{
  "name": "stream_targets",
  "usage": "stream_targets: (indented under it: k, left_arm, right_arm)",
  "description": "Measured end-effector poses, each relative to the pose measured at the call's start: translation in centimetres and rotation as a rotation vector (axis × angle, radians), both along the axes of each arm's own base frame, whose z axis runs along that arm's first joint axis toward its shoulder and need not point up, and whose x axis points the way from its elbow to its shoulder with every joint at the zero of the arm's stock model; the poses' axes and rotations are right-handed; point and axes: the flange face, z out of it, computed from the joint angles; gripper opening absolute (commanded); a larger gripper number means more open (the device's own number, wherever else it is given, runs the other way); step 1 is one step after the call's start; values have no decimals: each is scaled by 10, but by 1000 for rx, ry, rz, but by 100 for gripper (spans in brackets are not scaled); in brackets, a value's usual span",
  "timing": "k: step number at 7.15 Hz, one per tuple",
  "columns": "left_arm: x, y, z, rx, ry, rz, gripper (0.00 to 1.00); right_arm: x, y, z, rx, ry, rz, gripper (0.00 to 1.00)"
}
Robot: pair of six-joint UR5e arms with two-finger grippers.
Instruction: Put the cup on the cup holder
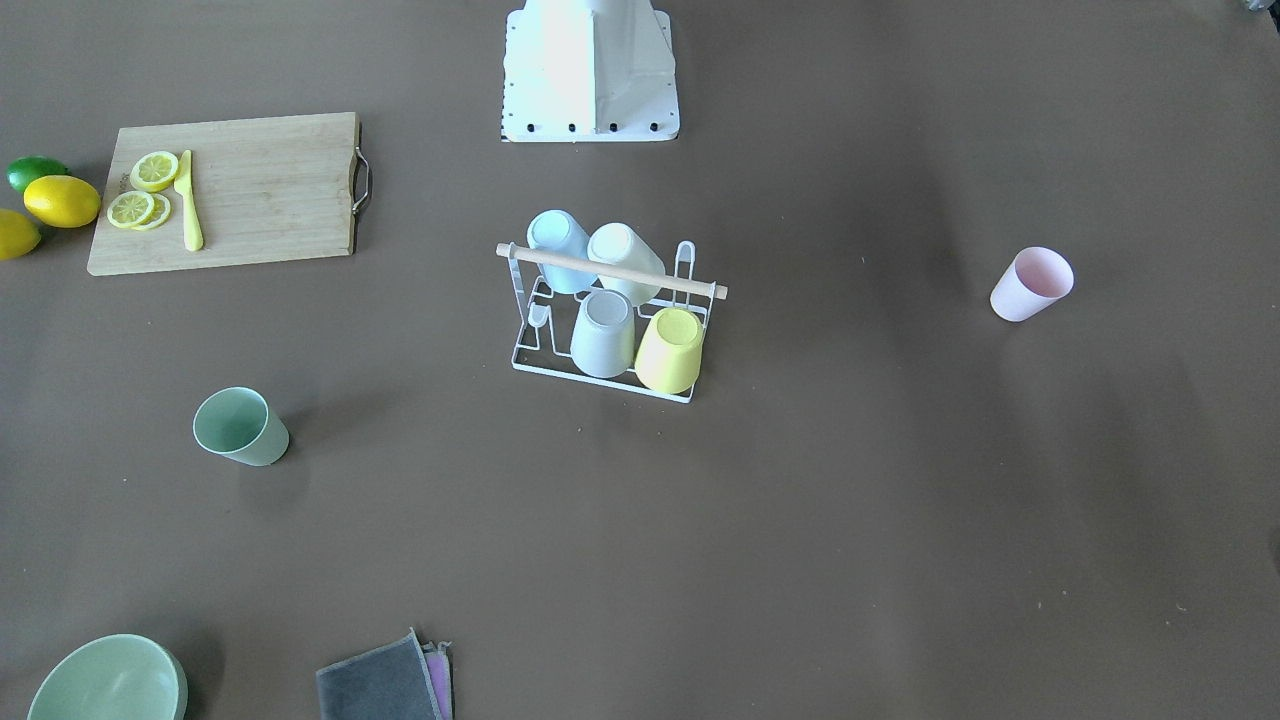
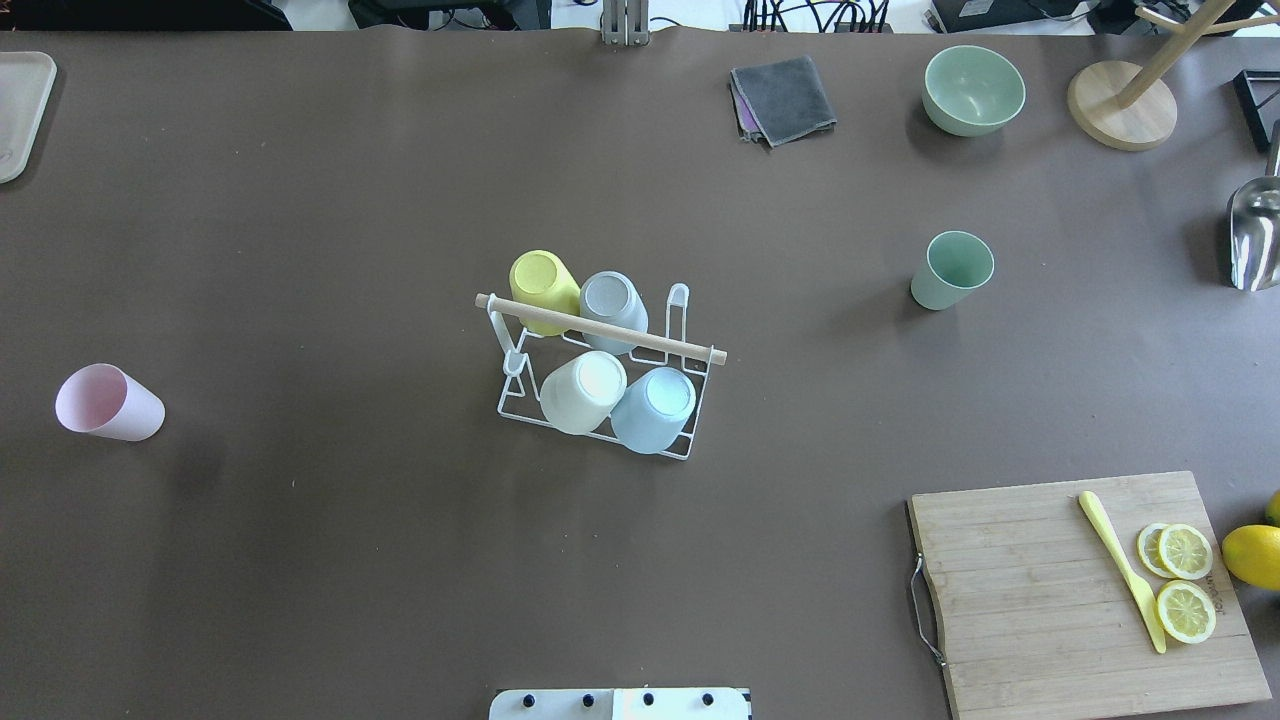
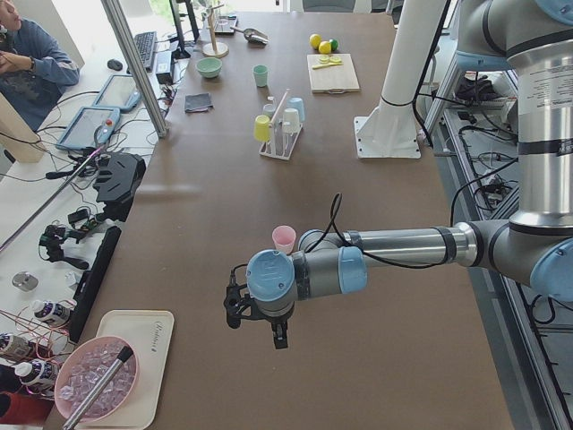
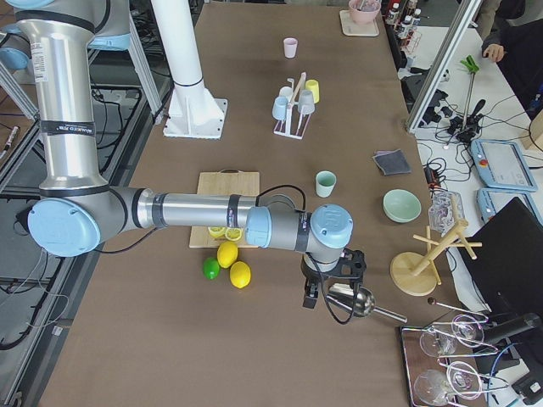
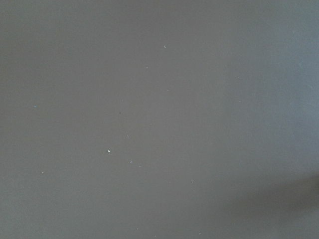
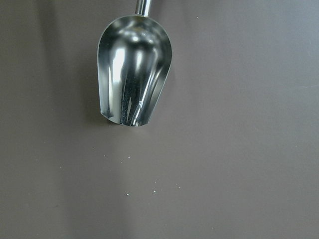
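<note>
- The left gripper [image 3: 258, 320] shows only in the left side view, small and dark under the wrist. Its jaws are wide open and it holds nothing.
- Its wrist camera shows only the bare brown table [image 5: 159, 119].
- The right gripper [image 4: 329, 284] shows only in the right side view, also wide open and empty. It hangs well above a metal scoop [image 6: 133, 74], which fills the upper part of the right wrist view, handle cut off at the top.
- The left arm's wrist hides the foot of the pink cup [image 3: 284, 237] in the left side view. Overhead, this cup [image 2: 108, 403] stands alone near the table's left end.
- The cup holder [image 2: 600, 328] stands mid-table, well apart from both loose cups.
- It carries four upturned cups: yellow cup [image 2: 543, 282], grey cup [image 2: 613, 303], cream cup [image 2: 583, 390] and blue cup [image 2: 655, 408]. Two prongs stand bare.
- The green cup [image 2: 951, 270] stands upright to the right of the holder, mouth up.
- Beyond it lie a green bowl [image 2: 973, 90] and a folded grey cloth [image 2: 785, 98].
- A cutting board [image 2: 1040, 590] with lemon slices [image 2: 1185, 580] and a yellow knife [image 2: 1120, 568] sits at the near right. A lemon [image 2: 1252, 555] beside it is cut off by the edge.
</note>
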Motion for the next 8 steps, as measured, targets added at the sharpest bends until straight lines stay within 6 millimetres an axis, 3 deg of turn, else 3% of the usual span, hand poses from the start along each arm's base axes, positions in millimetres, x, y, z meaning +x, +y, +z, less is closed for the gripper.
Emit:
stream_targets:
  k: [2, 3, 8]
  left_arm:
    - [0, -1, -1, 2, -1, -1, 99]
    - [0, -1, -2, 2, -1, -2, 99]
    - [0, -2, -5, 14, -5, 4, 99]
  right_arm:
    - [-11, -7, -13, 16, 3, -10, 100]
    - [-24, -12, -31, 31, 6, -14, 100]
    - [-133, -19, -131, 143, -32, -130, 100]
